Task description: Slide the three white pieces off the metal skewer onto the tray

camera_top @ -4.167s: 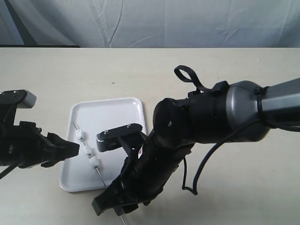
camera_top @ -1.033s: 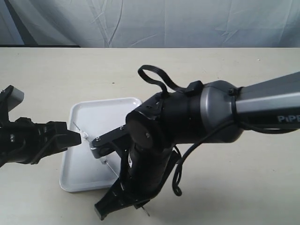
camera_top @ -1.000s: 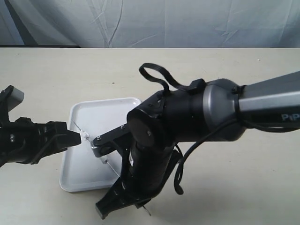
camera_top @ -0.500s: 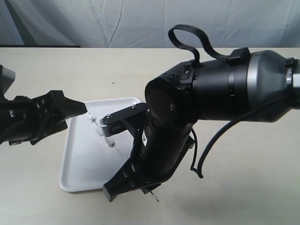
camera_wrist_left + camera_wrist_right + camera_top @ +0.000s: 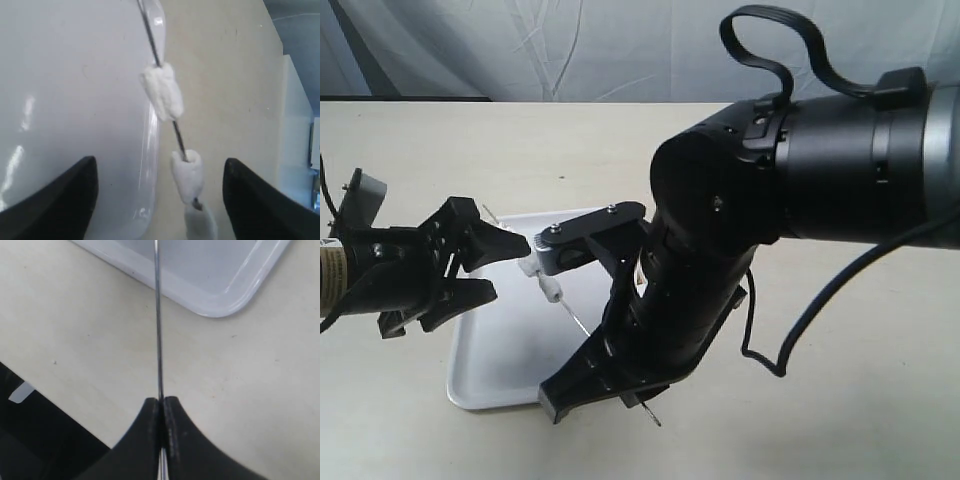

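My right gripper [image 5: 161,402] is shut on the metal skewer [image 5: 157,315] and holds it slanted in the air over the tray [image 5: 500,350]. White pieces [image 5: 552,290] sit on the skewer's upper part. In the left wrist view two pieces [image 5: 161,91] [image 5: 187,170] are threaded on the skewer [image 5: 150,30]. A third piece [image 5: 200,225] is a blur at the frame's edge, and it is on the rod too. My left gripper [image 5: 490,268] is open, its fingers [image 5: 65,200] wide on either side of the pieces without touching them.
The tray [image 5: 75,100] lies on a beige table [image 5: 820,420], its rim [image 5: 152,165] just under the pieces. My bulky right arm [image 5: 740,230] hangs over the tray's right side and hides the skewer's middle. A pale cloth [image 5: 640,50] backs the table.
My left gripper has opened wide and turned. The right arm has risen and swung right, lifting the skewer and its pieces higher.
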